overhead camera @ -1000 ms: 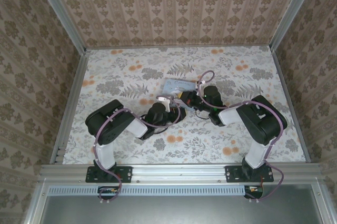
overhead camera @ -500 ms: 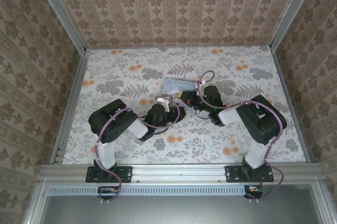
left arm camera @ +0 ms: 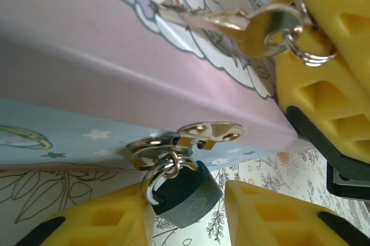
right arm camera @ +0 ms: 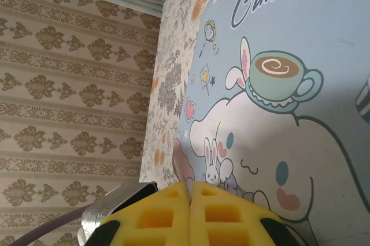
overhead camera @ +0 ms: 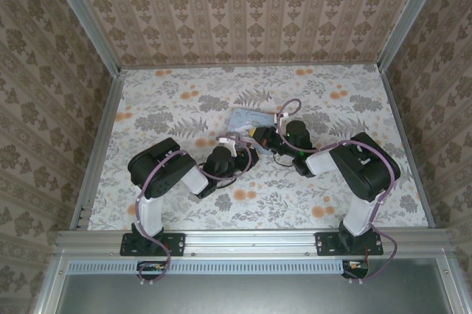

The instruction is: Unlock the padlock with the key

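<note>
**A:** How much room is there around the work?

**B:** The table (overhead camera: pixel 169 100) is lying bare to the left, right and far side. Papered walls and a metal rail (overhead camera: pixel 103 137) are closing it in. Both arms are meeting mid-table at the near edge of the tin (overhead camera: pixel 249 119).

**A:** What are the fingers doing?

**B:** The left gripper (left arm camera: pixel 186 205) is standing with its jaws apart, and the padlock (left arm camera: pixel 185 191) is hanging between them from the tin's hasp (left arm camera: pixel 185 136). One yellow finger (left arm camera: pixel 98 223) is sitting against the shackle, while a gap is showing before the other.

**A:** And the other side?

**B:** The right gripper (right arm camera: pixel 189 191) is pressing its jaws together. In the left wrist view it is pinching the head of the key (left arm camera: pixel 231 22), and the blade is pointing out over the tin's lid, above the padlock and apart from it.

**A:** Anything hard to read?

**B:** The padlock's keyhole is facing away. The key's head is sitting partly behind the finger. From above, the grippers are covering padlock and key.
</note>
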